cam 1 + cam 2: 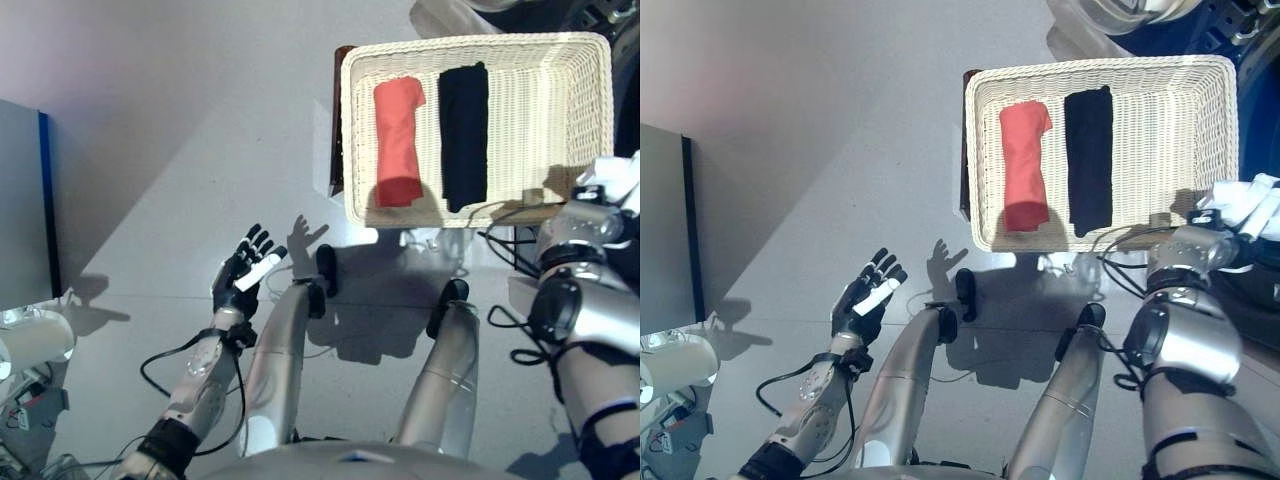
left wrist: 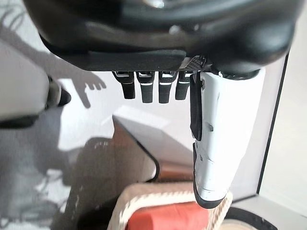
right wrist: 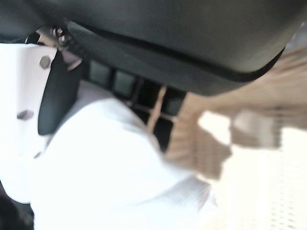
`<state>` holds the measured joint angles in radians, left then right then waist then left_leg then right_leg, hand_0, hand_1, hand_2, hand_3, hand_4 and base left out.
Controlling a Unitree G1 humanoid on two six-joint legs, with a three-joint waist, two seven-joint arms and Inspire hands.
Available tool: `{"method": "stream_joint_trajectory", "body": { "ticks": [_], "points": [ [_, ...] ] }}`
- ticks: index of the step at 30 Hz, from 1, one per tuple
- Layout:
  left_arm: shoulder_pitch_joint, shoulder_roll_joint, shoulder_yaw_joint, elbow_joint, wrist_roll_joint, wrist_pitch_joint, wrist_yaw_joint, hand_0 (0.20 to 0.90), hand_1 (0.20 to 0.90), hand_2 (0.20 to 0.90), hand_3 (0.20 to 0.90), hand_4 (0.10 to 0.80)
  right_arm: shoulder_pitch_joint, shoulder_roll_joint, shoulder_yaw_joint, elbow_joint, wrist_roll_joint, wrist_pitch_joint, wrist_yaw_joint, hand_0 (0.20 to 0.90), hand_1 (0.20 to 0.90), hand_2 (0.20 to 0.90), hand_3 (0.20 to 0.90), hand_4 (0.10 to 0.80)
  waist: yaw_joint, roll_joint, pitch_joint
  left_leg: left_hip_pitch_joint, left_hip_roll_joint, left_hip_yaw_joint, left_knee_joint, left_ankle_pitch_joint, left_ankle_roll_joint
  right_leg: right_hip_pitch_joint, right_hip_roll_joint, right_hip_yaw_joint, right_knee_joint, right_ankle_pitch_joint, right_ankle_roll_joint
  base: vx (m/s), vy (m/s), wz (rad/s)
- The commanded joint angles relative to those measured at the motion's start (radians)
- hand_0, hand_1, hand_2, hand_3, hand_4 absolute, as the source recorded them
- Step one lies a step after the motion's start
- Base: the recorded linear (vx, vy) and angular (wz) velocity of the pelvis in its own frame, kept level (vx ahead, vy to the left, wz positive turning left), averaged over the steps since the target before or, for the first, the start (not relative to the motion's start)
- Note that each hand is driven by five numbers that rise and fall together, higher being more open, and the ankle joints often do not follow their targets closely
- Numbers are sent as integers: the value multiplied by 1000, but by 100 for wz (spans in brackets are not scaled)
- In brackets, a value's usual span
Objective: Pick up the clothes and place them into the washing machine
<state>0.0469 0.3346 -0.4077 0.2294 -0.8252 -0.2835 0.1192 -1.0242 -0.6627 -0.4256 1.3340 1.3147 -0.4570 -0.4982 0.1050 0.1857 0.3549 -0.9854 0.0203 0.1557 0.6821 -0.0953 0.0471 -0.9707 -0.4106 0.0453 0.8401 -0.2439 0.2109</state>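
Note:
A white wicker basket (image 1: 346, 130) stands on a dark stand ahead, holding a folded red garment (image 1: 398, 140) and a folded dark garment (image 1: 464, 135) side by side. At the basket's near right corner my right hand (image 1: 588, 212) is shut on a bunched white cloth (image 1: 620, 178). In the right wrist view this white cloth (image 3: 110, 167) fills the space between thumb and fingers, with wicker behind it. My left hand (image 1: 245, 270) hovers open over the floor at lower left, well short of the basket, fingers straight and its white-covered thumb (image 2: 216, 143) extended.
A grey cabinet with a blue edge (image 1: 25, 200) stands at the far left. The basket rests on a dark low stand (image 1: 335, 120). Part of a rounded pale and blue object (image 1: 1120, 12) shows beyond the basket at the top edge.

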Motion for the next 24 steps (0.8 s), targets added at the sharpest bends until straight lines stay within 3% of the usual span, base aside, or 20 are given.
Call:
{"method": "stream_joint_trajectory", "body": {
  "ticks": [1, 9, 13, 16, 17, 20, 21, 24],
  "points": [
    [22, 27, 22, -69, -1, -44, -26, 900, 900, 900, 900, 800, -29, -251, 83, -23, -37, -42, 9, 200, 200, 200, 200, 300, -1, 43, -64, 51, 82, -82, 44, -93, -154, -15, 8, 24, -68, 84, -35, 25, 18, 3],
    [39, 38, 34, -89, -10, -43, -25, 900, 900, 900, 900, 800, -55, -399, 93, 4, -26, -51, -9, 200, 200, 200, 200, 300, -14, 35, -90, 49, 85, -86, 29, -104, -163, -19, 6, 27, -66, 68, -27, 42, -12, 1],
    [38, 46, 41, -83, -17, -52, -23, 900, 900, 900, 900, 800, -74, -419, 187, 22, -104, 5, 25, 200, 200, 200, 200, 300, -19, 9, -90, 54, 97, -88, 22, -102, -164, -7, 17, 14, -81, 81, -26, 2, -19, -1],
    [34, 38, 39, -75, -20, -53, -22, 900, 900, 900, 900, 800, -79, -360, 243, -13, -150, 7, 42, 200, 200, 200, 200, 300, -30, -5, -70, 54, 102, -82, 12, -75, -158, -4, 25, 9, -102, 116, -30, -45, -5, -14],
    [26, 34, 39, -70, -19, -51, -20, 900, 900, 900, 900, 800, -74, -329, 257, -31, -152, 0, 49, 200, 200, 200, 200, 300, -30, -10, -71, 62, 104, -83, 18, -99, -163, 5, 29, 9, -96, 94, -26, 73, -17, -13],
    [5, 16, 42, -58, -18, -51, -7, 900, 900, 900, 900, 800, -18, -167, 253, -102, -148, -29, 59, 200, 200, 200, 200, 300, -41, -20, -49, 65, 104, -82, 31, -106, -159, 15, 36, 8, -96, 94, -31, -31, -3, -15],
    [6, 17, 44, -57, -18, -52, -7, 900, 900, 900, 900, 800, -14, -161, 250, -108, -150, -31, 56, 200, 200, 200, 200, 300, -45, -23, -42, 57, 104, -79, 28, -81, -154, 8, 35, 7, -105, 119, -36, -124, 20, -20],
    [1, 10, 51, -45, -12, -61, 0, 900, 900, 900, 900, 800, 5, -28, 289, -139, -226, -22, 42, 200, 200, 200, 200, 300, -47, -26, -29, 47, 104, -74, 48, -87, -151, 3, 37, 11, -97, 122, -40, -31, 14, -15]
  ]
}}
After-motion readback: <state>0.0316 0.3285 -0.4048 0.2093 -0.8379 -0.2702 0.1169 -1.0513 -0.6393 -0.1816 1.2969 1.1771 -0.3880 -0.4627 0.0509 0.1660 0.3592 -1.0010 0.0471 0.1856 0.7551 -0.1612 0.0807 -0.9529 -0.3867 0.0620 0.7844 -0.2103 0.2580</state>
